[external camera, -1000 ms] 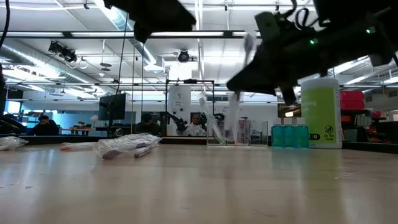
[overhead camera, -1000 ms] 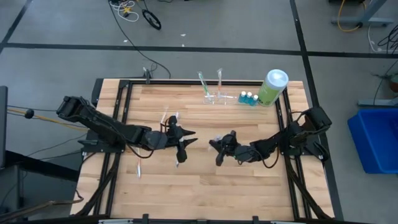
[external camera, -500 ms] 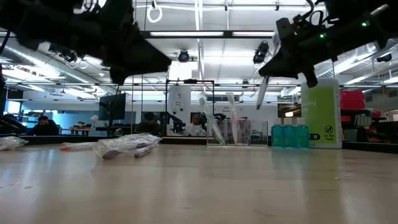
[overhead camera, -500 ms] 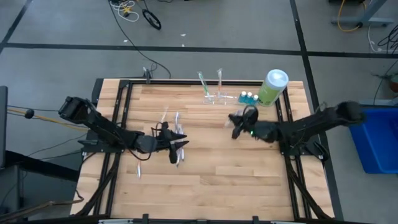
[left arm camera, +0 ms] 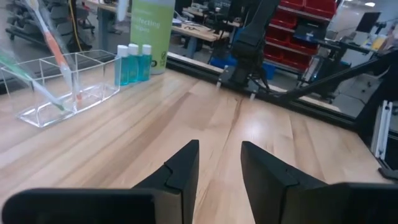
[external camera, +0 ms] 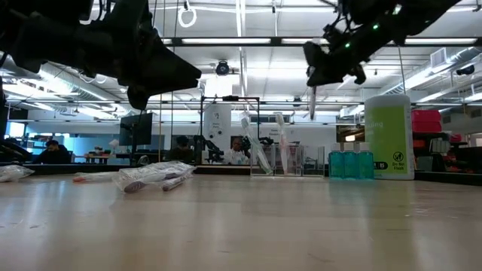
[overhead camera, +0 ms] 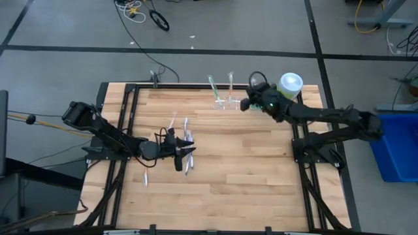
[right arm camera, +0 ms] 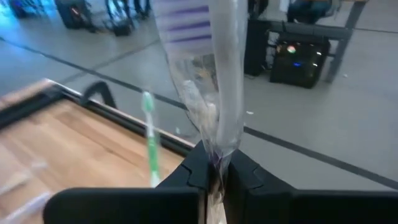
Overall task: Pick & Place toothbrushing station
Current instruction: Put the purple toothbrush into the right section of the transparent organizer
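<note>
The see-through rack [overhead camera: 226, 101] stands near the table's far edge, with a green and an orange toothbrush upright in it; it also shows in the low view [external camera: 277, 160] and the left wrist view [left arm camera: 68, 87]. My right gripper [overhead camera: 247, 103] is shut on a toothbrush in a clear wrapper [right arm camera: 211, 93], above and just right of the rack. My left gripper [overhead camera: 185, 155] is open and empty [left arm camera: 219, 165] at mid-table left, over wrapped toothbrushes [overhead camera: 180, 125] that lie flat on the wood. My right gripper pinches the wrapped toothbrush [right arm camera: 215, 158] partway along its length between its two fingers. The fingers slant down from the table's right. The toothbrush sticks out above and below them [external camera: 312, 104], nearly upright and clear of the table, its purple-striped end [right arm camera: 186, 15] up.
A big light-green bottle with a white cap [overhead camera: 287, 90] stands at the far right, and small white-capped blue bottles [overhead camera: 261, 102] stand between it and the rack. One more wrapped toothbrush [overhead camera: 145, 177] lies near the left rail. Black rails run along the table's sides.
My right gripper has gone from the middle of the table toward the far edge and up, to beside the rack, carrying the wrapped toothbrush, which is now nearly upright. My left gripper has shifted a little toward the table's left edge.
</note>
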Controlling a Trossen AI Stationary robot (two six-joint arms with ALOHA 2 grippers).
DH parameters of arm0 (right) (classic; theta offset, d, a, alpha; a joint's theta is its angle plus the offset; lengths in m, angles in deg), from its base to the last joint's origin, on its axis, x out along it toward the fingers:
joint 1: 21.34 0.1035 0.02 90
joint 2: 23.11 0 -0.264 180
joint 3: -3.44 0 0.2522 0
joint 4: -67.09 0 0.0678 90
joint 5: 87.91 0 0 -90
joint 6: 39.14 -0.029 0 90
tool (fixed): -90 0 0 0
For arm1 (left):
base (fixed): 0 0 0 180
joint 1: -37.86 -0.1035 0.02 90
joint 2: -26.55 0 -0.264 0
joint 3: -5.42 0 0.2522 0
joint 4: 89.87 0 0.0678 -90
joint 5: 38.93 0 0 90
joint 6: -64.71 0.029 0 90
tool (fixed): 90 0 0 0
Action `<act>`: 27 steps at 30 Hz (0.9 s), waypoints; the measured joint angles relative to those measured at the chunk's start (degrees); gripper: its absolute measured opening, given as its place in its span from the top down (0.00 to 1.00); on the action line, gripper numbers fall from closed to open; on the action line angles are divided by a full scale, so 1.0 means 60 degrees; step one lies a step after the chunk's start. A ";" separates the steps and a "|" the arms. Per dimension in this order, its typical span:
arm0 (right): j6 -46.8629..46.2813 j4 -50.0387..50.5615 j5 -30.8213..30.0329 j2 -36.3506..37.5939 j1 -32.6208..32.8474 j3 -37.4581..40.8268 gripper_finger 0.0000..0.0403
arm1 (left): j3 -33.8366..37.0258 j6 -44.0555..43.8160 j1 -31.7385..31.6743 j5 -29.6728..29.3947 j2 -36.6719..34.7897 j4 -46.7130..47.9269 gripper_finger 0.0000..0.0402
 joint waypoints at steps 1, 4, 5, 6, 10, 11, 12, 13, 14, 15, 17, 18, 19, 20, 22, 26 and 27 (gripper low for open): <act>0.0027 0.0004 0.0030 -0.0255 -0.0159 -0.0119 0.94 | 0.0000 -0.0004 0.0000 0.0000 0.0000 0.0011 0.71; 0.0005 -0.0018 0.0085 -0.1117 -0.0487 -0.0352 0.93 | 0.0000 0.0002 0.0000 0.0040 0.0000 -0.0004 0.71; 0.0017 -0.0116 0.0084 -0.1431 -0.0568 -0.0398 0.93 | 0.0000 0.0004 0.0000 0.0040 0.0000 0.0000 0.71; 0.0054 -0.0299 0.0093 -0.1761 -0.0631 -0.0416 0.94 | 0.0000 0.0004 0.0000 0.0045 0.0000 0.0000 0.71; 0.0110 -0.1080 0.0197 -0.2894 -0.0864 -0.0422 0.95 | 0.0000 0.0004 0.0000 0.0106 0.0000 0.0015 0.71; 0.0107 -0.1240 0.0293 -0.3123 -0.0928 -0.0422 0.95 | 0.0000 -0.0003 0.0000 0.0106 0.0000 0.0008 0.71; 0.0093 -0.1396 0.0448 -0.3329 -0.0986 -0.0425 0.95 | 0.0000 0.0000 0.0003 0.0106 0.0000 0.0015 0.71; 0.0008 -0.1425 0.0542 -0.3482 -0.1048 -0.0425 0.93 | 0.0000 0.0003 0.0003 0.0106 0.0000 0.0015 0.71; -0.0120 -0.1423 0.0668 -0.3608 -0.1120 -0.0425 0.92 | 0.0000 0.0004 0.0000 0.0112 0.0000 0.0008 0.71; -0.0236 -0.1432 0.0777 -0.3713 -0.1198 -0.0425 0.91 | 0.0000 0.0004 0.0000 0.0127 0.0000 0.0010 0.71; -0.0389 -0.1359 0.1167 -0.3842 -0.1381 -0.0425 0.89 | 0.0000 0.0004 0.0004 0.0161 0.0000 0.0010 0.71; -0.0422 -0.1270 0.1416 -0.3856 -0.1482 -0.0425 0.90 | 0.0000 0.0007 0.0002 0.0181 0.0000 0.0008 0.71; -0.0491 -0.1242 0.1607 -0.3880 -0.1555 -0.0425 0.90 | 0.0000 0.0007 0.0003 0.0181 0.0000 0.0012 0.71; -0.0530 -0.1233 0.1775 -0.3904 -0.1616 -0.0425 0.91 | 0.0000 0.0007 0.0000 0.0182 0.0000 0.0011 0.71; -0.0556 -0.1082 0.2101 -0.3886 -0.1742 -0.0425 0.93 | 0.0000 0.0007 0.0004 0.0182 0.0000 0.0011 0.71; -0.0556 -0.0837 0.2449 -0.3715 -0.1877 -0.0429 0.93 | 0.0000 0.0005 0.0003 0.0182 0.0000 0.0011 0.71; -0.0560 -0.0716 0.2490 -0.3655 -0.1887 -0.0429 0.92 | 0.0000 0.0004 0.0002 0.0178 0.0000 0.0011 0.71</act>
